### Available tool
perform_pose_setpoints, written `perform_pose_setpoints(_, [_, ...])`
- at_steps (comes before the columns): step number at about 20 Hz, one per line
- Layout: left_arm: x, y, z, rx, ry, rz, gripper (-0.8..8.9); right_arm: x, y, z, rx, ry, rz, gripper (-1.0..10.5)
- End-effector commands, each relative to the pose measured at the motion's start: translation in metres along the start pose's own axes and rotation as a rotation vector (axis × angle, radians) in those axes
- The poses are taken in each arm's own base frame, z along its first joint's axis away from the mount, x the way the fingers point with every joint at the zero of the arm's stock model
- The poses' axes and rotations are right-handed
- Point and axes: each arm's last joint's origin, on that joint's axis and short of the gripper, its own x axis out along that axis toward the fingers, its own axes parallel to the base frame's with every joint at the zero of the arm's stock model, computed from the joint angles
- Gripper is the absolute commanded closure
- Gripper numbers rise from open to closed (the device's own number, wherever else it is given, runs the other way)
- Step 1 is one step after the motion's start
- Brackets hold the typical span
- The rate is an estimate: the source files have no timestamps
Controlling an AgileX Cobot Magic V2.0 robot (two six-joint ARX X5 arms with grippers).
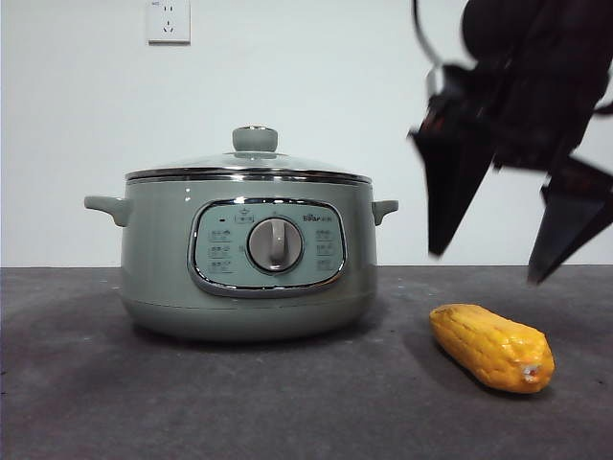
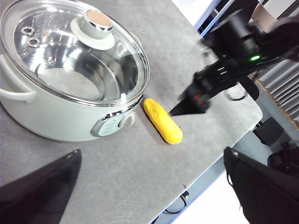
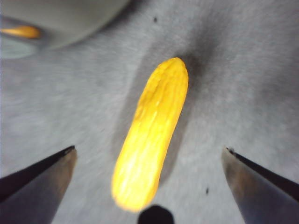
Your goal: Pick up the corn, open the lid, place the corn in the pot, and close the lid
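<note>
The right gripper (image 1: 484, 268), jaws spread wide, is hovering above the corn (image 1: 491, 346) at the pot's (image 1: 153, 278) 3 o'clock, straddling it for a grasp; the left gripper (image 2: 154, 186) is waiting, also spread.

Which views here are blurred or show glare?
Right wrist view: the corn is soft and overexposed, blurred throughout. Front view: sharp on the pot, the right tool smeared. Left wrist view: reflections on the lid.

Pot (image 1: 153, 259) panel print — illegible; nothing else
</note>
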Motion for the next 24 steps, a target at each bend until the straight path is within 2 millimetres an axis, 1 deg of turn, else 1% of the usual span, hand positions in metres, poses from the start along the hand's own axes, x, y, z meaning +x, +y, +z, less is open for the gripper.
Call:
perform_pose_setpoints(1, [0.001, 0.0, 0.001, 0.003, 0.002, -0.007, 0.6, 0.021, 0.001, 0.005, 0.024, 0.04, -0.02, 4.2])
perform_pose_setpoints(4, [0.002, 0.002, 0.002, -0.004, 0.008, -0.006, 0.61, 0.038, -0.002, 0.008, 0.043, 0.075, -0.031, 4.3])
perform_pose_setpoints(6, [0.003, 0.003, 0.002, -0.008, 0.012, -0.005, 0.6, 0.044, -0.004, 0.008, 0.053, 0.087, -0.045, 5.9])
perform_pose_setpoints(7, [0.004, 0.004, 0.003, -0.009, 0.014, -0.005, 0.6, 0.046, -0.004, 0.009, 0.054, 0.091, -0.048, 6.4])
perform_pose_setpoints(11, [0.006, 0.006, 0.006, -0.005, 0.009, -0.002, 0.61, 0.046, -0.004, 0.01, 0.05, 0.075, -0.043, 8.4])
perform_pose_setpoints(12, [0.006, 0.006, 0.006, -0.004, 0.008, 0.001, 0.61, 0.046, -0.004, 0.01, 0.05, 0.075, -0.043, 8.6])
perform_pose_setpoints(13, [0.007, 0.007, 0.007, -0.004, 0.008, 0.001, 0.61, 0.046, -0.004, 0.01, 0.048, 0.075, -0.043, 8.7])
perform_pose_setpoints(14, [0.008, 0.007, 0.007, -0.005, 0.008, 0.001, 0.61, 0.046, -0.004, 0.01, 0.04, 0.074, -0.042, 9.0])
perform_pose_setpoints(15, [0.009, 0.009, 0.009, -0.007, 0.01, 0.001, 0.61, 0.045, -0.004, 0.01, 0.029, 0.075, -0.042, 9.7])
perform_pose_setpoints(17, [0.013, 0.012, 0.012, -0.008, 0.011, 0.001, 0.63, 0.043, -0.004, 0.009, 0.019, 0.074, -0.042, 9.6])
perform_pose_setpoints(18, [0.015, 0.015, 0.016, -0.001, 0.004, 0.001, 0.64, 0.038, -0.003, 0.009, 0.014, 0.065, -0.042, 9.6])
perform_pose_setpoints(20, [0.021, 0.021, 0.024, 0.009, -0.024, -0.001, 0.64, 0.021, 0.0, 0.007, -0.007, 0.025, -0.041, 9.6])
perform_pose_setpoints(22, [0.028, 0.026, 0.035, 0.011, -0.061, -0.011, 0.64, -0.005, 0.006, 0.001, -0.024, -0.045, -0.04, 9.6])
perform_pose_setpoints(24, [0.039, 0.03, 0.046, 0.042, -0.092, -0.012, 0.64, -0.038, 0.012, -0.007, -0.042, -0.143, -0.039, 9.6])
